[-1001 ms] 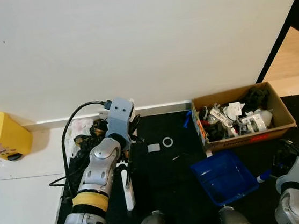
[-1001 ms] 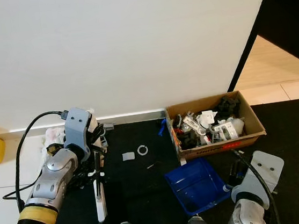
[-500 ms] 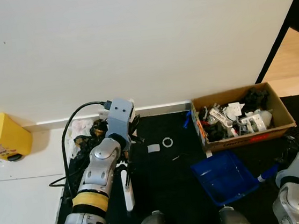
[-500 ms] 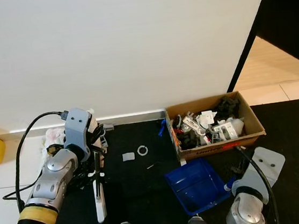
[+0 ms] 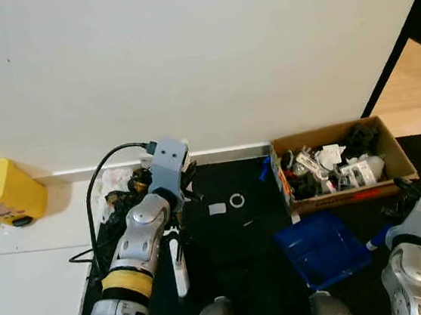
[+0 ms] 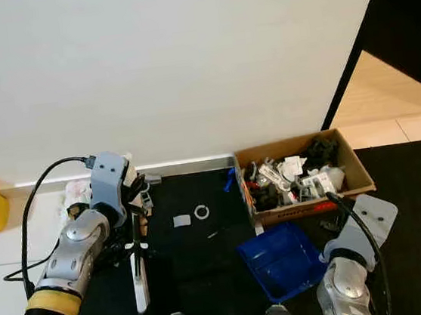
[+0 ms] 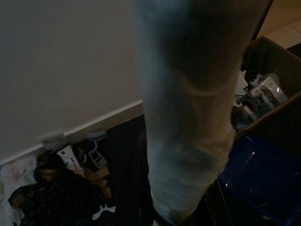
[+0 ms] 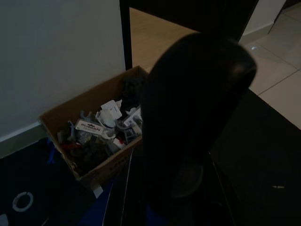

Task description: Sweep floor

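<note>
1. The white brush handle [image 5: 179,266] runs down from the left gripper, high above the floor, toward the left part of the black mat [image 5: 235,238].
2. The left gripper is at the handle's raised upper end, but whether its fingers clamp it cannot be told; the left wrist view has a pale blurred shaft [image 7: 188,117] close before the lens.
3. The blue dustpan [image 5: 321,247] sits tilted on the mat's right part, just before the cardboard box [image 5: 340,164], with its blue handle [image 5: 378,240] pointing toward the right gripper [image 5: 390,232]. That gripper's grip cannot be made out.
4. On the mat between brush and dustpan lie a small white ring [image 5: 236,199] and a grey scrap [image 5: 216,208], near the mat's far edge.
5. The box is full of mixed rubbish. A heap of bags and clutter [image 5: 120,194] lies at the mat's far-left corner, and a yellow container [image 5: 1,193] stands well apart on the tiles.
</note>
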Tool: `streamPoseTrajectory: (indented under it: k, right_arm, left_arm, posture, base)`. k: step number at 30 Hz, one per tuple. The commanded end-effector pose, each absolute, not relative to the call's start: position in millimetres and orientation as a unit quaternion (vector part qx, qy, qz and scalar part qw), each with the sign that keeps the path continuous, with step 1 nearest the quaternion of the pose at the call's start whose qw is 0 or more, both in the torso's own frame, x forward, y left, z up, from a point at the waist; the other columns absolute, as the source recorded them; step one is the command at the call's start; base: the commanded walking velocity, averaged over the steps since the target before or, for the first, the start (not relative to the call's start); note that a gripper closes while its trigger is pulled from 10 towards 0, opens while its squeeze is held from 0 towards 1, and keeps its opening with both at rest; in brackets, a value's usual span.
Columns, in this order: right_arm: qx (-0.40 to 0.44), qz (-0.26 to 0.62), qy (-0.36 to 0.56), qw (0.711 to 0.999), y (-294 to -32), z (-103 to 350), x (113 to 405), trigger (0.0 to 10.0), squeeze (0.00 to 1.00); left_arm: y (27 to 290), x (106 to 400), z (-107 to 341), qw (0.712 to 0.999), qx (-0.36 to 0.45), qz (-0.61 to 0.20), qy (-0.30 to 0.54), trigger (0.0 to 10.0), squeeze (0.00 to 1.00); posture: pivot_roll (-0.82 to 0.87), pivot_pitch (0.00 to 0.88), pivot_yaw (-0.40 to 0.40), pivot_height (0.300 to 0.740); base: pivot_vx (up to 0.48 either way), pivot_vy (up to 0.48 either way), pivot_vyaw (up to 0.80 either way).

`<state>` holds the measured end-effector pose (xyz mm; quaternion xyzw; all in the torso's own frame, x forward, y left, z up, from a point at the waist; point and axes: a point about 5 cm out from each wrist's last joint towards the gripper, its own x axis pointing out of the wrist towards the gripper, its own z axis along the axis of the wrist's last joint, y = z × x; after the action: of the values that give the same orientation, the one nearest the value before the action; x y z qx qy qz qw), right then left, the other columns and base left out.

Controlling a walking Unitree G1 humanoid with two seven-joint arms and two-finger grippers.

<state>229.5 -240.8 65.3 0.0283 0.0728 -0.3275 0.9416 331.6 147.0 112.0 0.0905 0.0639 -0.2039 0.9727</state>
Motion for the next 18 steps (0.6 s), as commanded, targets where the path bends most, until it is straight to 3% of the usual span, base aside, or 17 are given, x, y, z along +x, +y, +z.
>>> streamPoseTrajectory:
  k: [1, 7, 8, 13, 14, 15, 18]
  right_arm:
    - [0.020, -0.325, 0.082, 0.942, -242.9, 61.1, 225.1, 10.0, 0.00]
    - [0.001, -0.320, 0.083, 0.944, -243.9, 61.4, 222.1, 10.0, 0.00]
    - [0.003, -0.327, 0.085, 0.941, -245.6, 59.4, 220.4, 10.0, 1.00]
    - [0.004, -0.331, 0.084, 0.940, -246.5, 59.2, 220.8, 10.0, 1.00]
    - [0.003, -0.332, 0.084, 0.940, -246.4, 58.9, 221.3, 10.0, 0.73]
    - [0.005, -0.332, 0.086, 0.939, -246.0, 58.4, 222.0, 10.0, 0.00]
    - [0.011, -0.337, 0.086, 0.937, -245.9, 58.0, 223.6, 10.0, 0.00]
  left_arm:
    - [150.0, 330.3, 111.0, 0.973, 0.099, -0.198, 0.060, 10.0, 0.00]
    - [149.4, 329.4, 109.4, 0.973, 0.098, -0.198, 0.062, 10.0, 0.00]
    - [148.4, 329.1, 108.7, 0.973, 0.097, -0.200, 0.063, 10.0, 0.00]
    - [147.5, 329.2, 108.4, 0.973, 0.096, -0.200, 0.064, 10.0, 0.00]
    - [147.4, 328.9, 108.4, 0.973, 0.096, -0.200, 0.063, 10.0, 0.00]
    - [147.5, 328.9, 108.3, 0.973, 0.096, -0.200, 0.064, 10.0, 0.00]
    - [148.2, 328.6, 108.0, 0.973, 0.096, -0.199, 0.064, 10.0, 0.00]
  posture:
    - [0.07, 0.165, 0.104, 0.740]
    - [0.06, 0.169, 0.106, 0.740]
    - [0.06, 0.170, 0.105, 0.740]
    - [0.06, 0.170, 0.105, 0.740]
    - [0.06, 0.170, 0.104, 0.740]
    - [0.06, 0.170, 0.104, 0.740]
    - [0.06, 0.171, 0.102, 0.740]
  base:
    - [0.000, 0.000, 0.00]
    - [0.000, 0.000, 0.00]
    - [0.000, 0.000, 0.00]
    - [0.000, 0.000, 0.00]
    - [0.000, 0.000, 0.00]
    - [0.000, 0.000, 0.00]
    - [0.000, 0.000, 0.00]
